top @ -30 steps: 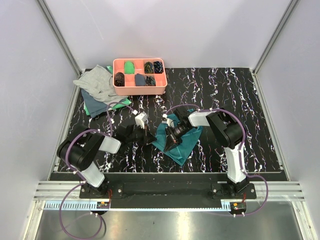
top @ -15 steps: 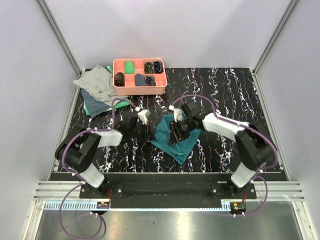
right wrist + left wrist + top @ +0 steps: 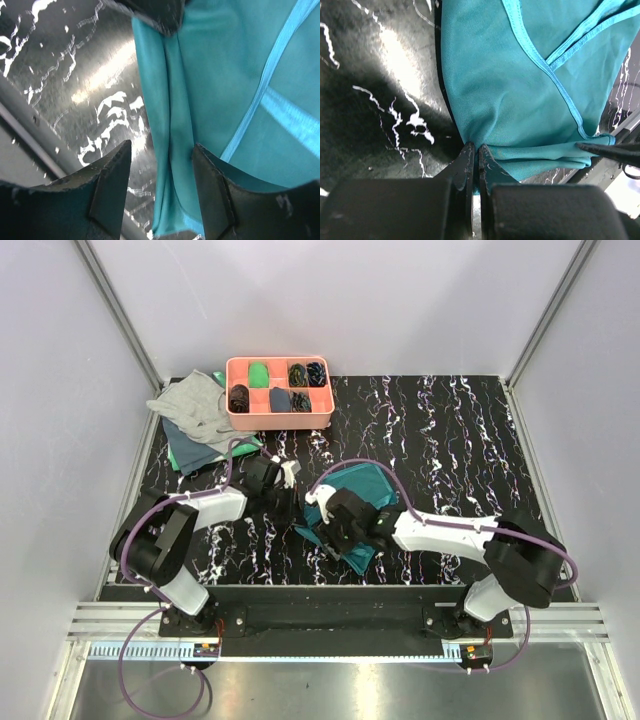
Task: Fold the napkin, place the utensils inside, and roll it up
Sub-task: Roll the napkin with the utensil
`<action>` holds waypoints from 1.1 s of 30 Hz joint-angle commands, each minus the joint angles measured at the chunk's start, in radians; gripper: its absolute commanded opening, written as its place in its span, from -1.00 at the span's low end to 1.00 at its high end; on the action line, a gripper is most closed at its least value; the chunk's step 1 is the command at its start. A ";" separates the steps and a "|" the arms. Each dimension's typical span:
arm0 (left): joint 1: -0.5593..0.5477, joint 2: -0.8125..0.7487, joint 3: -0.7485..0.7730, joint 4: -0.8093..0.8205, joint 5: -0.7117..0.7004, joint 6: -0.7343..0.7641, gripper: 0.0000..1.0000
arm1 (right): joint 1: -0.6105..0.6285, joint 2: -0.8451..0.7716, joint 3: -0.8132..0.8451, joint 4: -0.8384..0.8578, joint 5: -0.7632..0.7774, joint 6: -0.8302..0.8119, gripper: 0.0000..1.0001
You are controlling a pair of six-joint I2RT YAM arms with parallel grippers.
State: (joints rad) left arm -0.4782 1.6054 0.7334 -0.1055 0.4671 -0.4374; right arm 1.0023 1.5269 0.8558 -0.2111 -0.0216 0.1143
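left claw (image 3: 474, 152) pinching napkin (image 3: 510, 80) | teal, layered (lighter hemmed edges), bunched

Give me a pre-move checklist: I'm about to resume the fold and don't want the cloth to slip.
1. Left gripper pinching the napkin: ok, jaws closed on a bunched edge of the cloth.
2. Right gripper ready to grasp: ok, open, with its fingers on either side of a raised fold.
3. Napkin lying flat: not ok, it is doubled over and creased near both grippers.
4. Utensils located: cannot tell, no fork or spoon shows in any view.
5. Napkin apart from the tray: ok, bare table lies between them.
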 commanded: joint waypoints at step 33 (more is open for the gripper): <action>0.082 -0.179 0.009 -0.076 -0.005 -0.040 0.24 | -0.056 0.263 0.095 0.001 -0.334 0.010 -1.00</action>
State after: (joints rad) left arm -0.4107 1.5051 0.7563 -0.2108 0.4835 -0.4683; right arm 0.9779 1.7412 0.9562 -0.1719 -0.1768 0.1200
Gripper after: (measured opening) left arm 0.590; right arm 0.138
